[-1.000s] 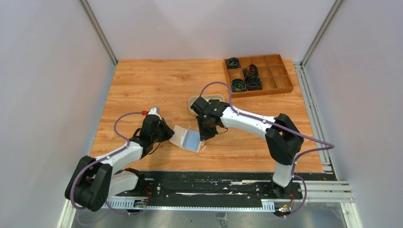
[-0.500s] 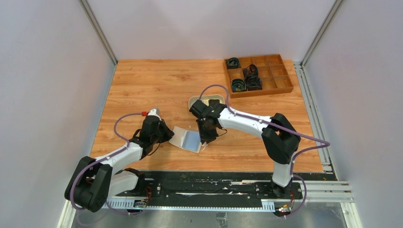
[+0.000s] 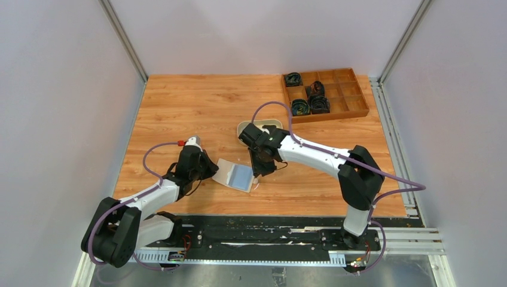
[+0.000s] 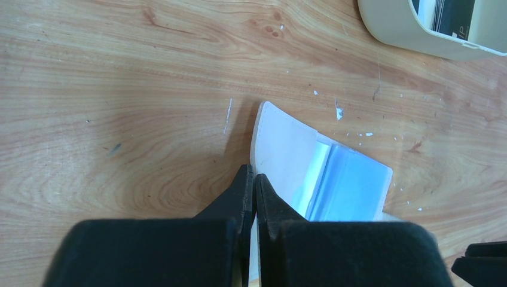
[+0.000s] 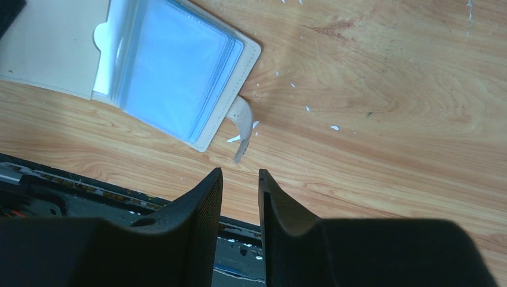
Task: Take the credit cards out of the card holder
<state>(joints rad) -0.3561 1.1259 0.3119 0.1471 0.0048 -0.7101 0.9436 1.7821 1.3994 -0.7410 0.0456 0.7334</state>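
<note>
Likely step: bringing the right gripper (image 5: 240,176) back to the card holder (image 3: 234,175) for any card left in it. No telling from here about cards inside: pale blue sleeves (image 5: 173,66) lying open, nothing dark showing through.

To do it well:
- Pin the cream cover (image 4: 284,149) flat with the left gripper (image 4: 254,179), without lifting, to leave the sleeves fanned open toward the right gripper.
- Come in low toward the sleeve mouths, clear of the snap tab (image 5: 241,119) curling up off the table (image 5: 388,89) just ahead of the right gripper and liable to snag.
- Widen the jaws only enough for one thin card by its edge.
- Slide it out along the sleeve rather than upward, to avoid dragging the whole holder out of the left pinch.

At the left gripper: clamped fully together on the cover's cream edge, thus grasping the card holder, with the rest of it stretching ahead and to the right of the tips.

At the right gripper: parted by a narrow gap, grasping nothing and touching nothing. Hovers over bare wood, with the holder ahead and to its left.

Of the credit cards (image 4: 454,15): at least a black one already out, lying in the oval tray (image 4: 394,30), well ahead of the left gripper and to its right.
</note>
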